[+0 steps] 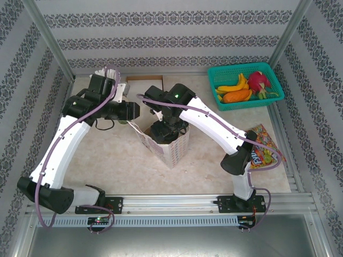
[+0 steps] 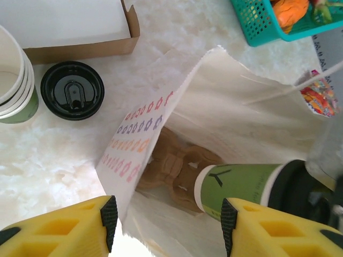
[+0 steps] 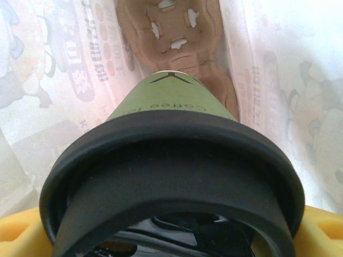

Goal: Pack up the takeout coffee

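The takeout coffee (image 2: pixel 246 184), an olive-green paper cup with a black lid (image 3: pixel 171 160), is tilted inside the open white paper bag (image 1: pixel 170 147). Its base points down at a brown pulp cup carrier (image 3: pixel 171 27) on the bag's bottom. My right gripper (image 3: pixel 171 235) reaches into the bag (image 2: pixel 252 107) from above and is shut on the cup near the lid, with a yellow finger at each side. My left gripper (image 2: pixel 169 224) hovers at the bag's left rim, open, its black pads (image 2: pixel 110 222) apart. The printed bag edge (image 2: pixel 139 139) hangs between them, untouched.
Left of the bag stand stacked lidless cups (image 2: pixel 13 80), a loose black lid (image 2: pixel 72 90) and an open cardboard box (image 2: pixel 80 32). A teal basket (image 1: pixel 270 80) of fruit sits at the back right. A colourful snack packet (image 1: pixel 262 147) lies by the right arm.
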Available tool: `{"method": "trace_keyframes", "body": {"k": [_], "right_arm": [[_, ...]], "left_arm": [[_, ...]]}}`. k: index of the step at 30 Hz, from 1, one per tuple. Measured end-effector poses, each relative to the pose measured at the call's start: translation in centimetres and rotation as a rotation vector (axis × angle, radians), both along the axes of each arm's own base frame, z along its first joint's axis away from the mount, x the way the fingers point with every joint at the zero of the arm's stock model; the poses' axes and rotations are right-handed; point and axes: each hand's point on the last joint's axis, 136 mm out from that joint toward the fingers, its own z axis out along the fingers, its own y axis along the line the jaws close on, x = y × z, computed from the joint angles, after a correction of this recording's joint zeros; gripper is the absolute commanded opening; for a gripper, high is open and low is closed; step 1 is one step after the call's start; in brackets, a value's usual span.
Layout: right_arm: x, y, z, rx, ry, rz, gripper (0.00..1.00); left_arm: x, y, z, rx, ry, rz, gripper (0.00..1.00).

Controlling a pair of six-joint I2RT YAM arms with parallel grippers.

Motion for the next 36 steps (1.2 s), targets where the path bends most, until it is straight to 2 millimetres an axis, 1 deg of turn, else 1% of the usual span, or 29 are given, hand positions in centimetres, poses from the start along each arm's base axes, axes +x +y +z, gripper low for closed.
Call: {"method": "trace_keyframes", "body": {"k": [4, 9, 13, 18, 20, 22, 25, 28, 36], "right_arm": [[0.0, 0.0, 0.0, -0.001, -0.001, 0.006, 0.66], [0.1, 0.1, 0.1, 0.002, -0.007, 0.014, 0.66], [0.2, 0.3, 0.1, 0.003, -0.012, 0.036, 0.66], [0.2, 0.3, 0.1, 0.001, -0.014, 0.056, 0.66], [0.2, 0.2, 0.1, -0.001, -0.014, 0.058, 0.66], [0.2, 0.2, 0.0, -0.007, -0.013, 0.058, 0.66], [0.2, 0.0, -0.5, -0.020, -0.004, 0.057, 0.66], [0.2, 0.1, -0.8, -0.029, 0.002, 0.056, 0.66], [0.1, -0.1, -1.7, -0.054, 0.020, 0.054, 0.65]], "left_arm": [[1.1, -0.8, -0.7, 0.028, -0.027, -0.083, 0.58], [2.5, -0.8, -1.5, 0.110, -0.068, -0.163, 0.57], [3.7, -0.9, -1.7, 0.164, -0.099, -0.209, 0.52], [5.0, -1.3, -1.9, 0.184, -0.112, -0.244, 0.47], [5.5, -1.5, -1.9, 0.187, -0.114, -0.255, 0.43], [5.9, -1.6, -2.1, 0.194, -0.115, -0.265, 0.35], [6.1, -1.9, -2.3, 0.193, -0.107, -0.283, 0.28], [6.1, -2.2, -2.3, 0.181, -0.101, -0.294, 0.26], [5.7, -2.7, -2.1, 0.156, -0.094, -0.326, 0.15]]}}
